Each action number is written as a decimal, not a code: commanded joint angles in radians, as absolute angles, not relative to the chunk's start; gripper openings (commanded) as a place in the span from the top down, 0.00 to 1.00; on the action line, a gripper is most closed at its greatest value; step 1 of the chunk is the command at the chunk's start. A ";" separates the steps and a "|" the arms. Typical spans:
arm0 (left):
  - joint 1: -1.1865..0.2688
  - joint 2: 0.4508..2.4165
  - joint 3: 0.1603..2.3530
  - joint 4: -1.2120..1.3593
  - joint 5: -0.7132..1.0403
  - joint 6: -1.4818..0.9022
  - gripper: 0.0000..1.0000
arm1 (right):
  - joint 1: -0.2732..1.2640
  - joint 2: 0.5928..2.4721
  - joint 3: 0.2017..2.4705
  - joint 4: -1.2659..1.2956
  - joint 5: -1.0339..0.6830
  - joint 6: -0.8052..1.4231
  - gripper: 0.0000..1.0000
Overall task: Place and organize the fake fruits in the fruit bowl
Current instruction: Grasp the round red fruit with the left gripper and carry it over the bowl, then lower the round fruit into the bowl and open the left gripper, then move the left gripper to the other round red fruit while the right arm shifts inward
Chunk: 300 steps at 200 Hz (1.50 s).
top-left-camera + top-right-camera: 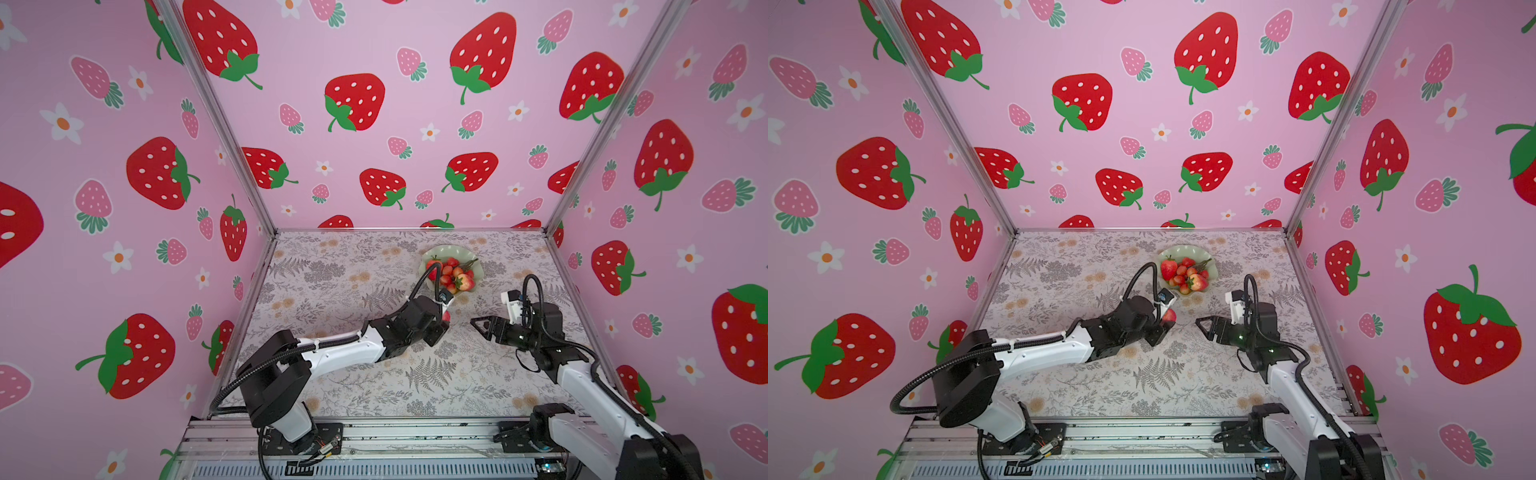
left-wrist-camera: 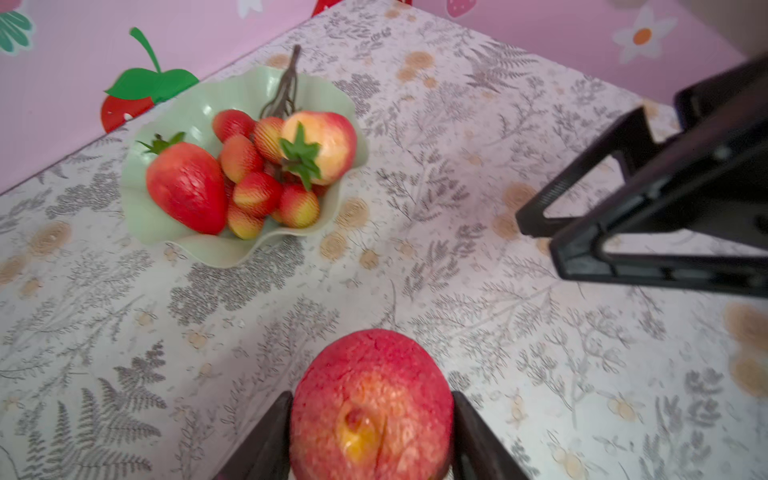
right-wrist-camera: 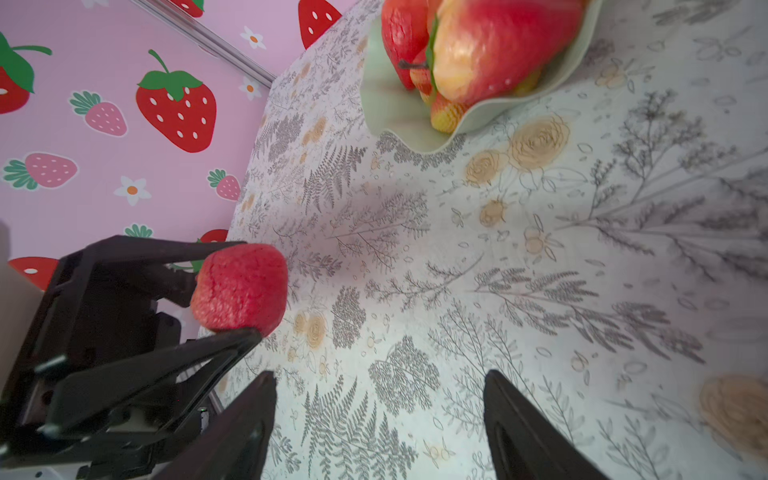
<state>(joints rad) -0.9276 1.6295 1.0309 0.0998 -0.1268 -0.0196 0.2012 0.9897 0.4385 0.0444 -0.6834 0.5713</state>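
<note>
"Which step are you on?"

"Starting on my left: my left gripper (image 3: 249, 289) is clamped on a round red-yellow apple (image 2: 371, 407), one finger on either side, low over the flowered table (image 1: 332, 291). I judge this to be the carry step, with the fruit grasped but not yet delivered. It hangs clear of the table."

"And the bowl?"

"The pale green fruit bowl (image 2: 143, 216) stands farther out toward the back wall, near my left gripper and apart from it. In it lie a big red strawberry (image 2: 187, 187), a paler strawberry (image 2: 328, 137) with a green cap, and the bunch of small red-yellow fruits (image 2: 253, 183) between them."

"Your right side?"

"My right gripper (image 3: 380, 376) hangs spread and empty. Its tips point toward the apple, near it but not touching."

"What does the next move call for?"

"Raise the apple above the wavy rim and carry it forward over the bowl. The bowl is crowded, so I'd aim for the bare patch beside the big strawberry — and let go low, so the apple settles instead of rolling out or knocking the small fruits."
</note>
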 commanded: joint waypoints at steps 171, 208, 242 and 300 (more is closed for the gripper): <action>-0.736 2.215 1.801 -0.241 -0.131 -0.003 0.40 | 0.219 1.036 0.591 0.070 -0.725 0.515 0.20; -0.726 2.219 1.811 -0.248 -0.132 -0.009 0.36 | 0.219 1.044 0.589 0.069 -0.730 0.511 0.20; -0.726 2.185 1.768 -0.203 -0.123 -0.006 0.28 | 0.218 1.045 0.586 0.077 -0.731 0.515 0.20; -0.731 1.964 1.581 -0.145 -0.197 -0.034 0.27 | 0.252 1.045 0.587 0.033 -0.720 0.448 0.20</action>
<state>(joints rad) -0.7296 2.1155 1.6691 -0.1921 -0.1299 -0.0051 0.2222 1.0504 0.5869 0.0761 -0.7158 0.5129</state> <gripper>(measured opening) 0.732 0.797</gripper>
